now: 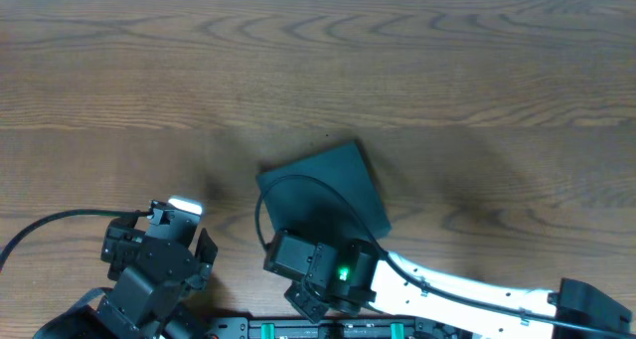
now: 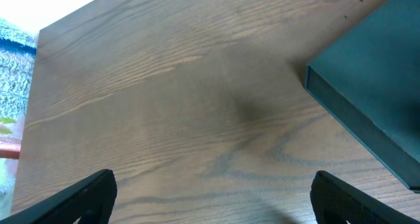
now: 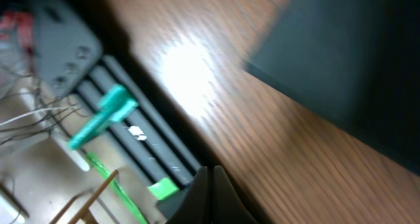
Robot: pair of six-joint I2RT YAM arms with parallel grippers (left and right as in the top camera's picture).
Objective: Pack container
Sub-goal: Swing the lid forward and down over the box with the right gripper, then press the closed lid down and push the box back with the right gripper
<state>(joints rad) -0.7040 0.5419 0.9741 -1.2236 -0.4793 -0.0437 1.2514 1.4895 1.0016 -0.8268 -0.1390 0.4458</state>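
Observation:
The container (image 1: 328, 185) is a dark green square box lying closed on the wooden table near the front middle. Its corner shows in the left wrist view (image 2: 374, 86) and blurred in the right wrist view (image 3: 348, 66). My left gripper (image 2: 210, 194) is open and empty, high over bare wood to the left of the container. My right gripper (image 3: 211, 191) is shut with nothing between its fingers, at the table's front edge just in front of the container. The right arm (image 1: 328, 269) covers the container's near side in the overhead view.
The table's front edge with a black rail and green parts (image 3: 125, 138) lies under the right gripper. A blue cloth (image 2: 13, 40) shows past the table's far left edge.

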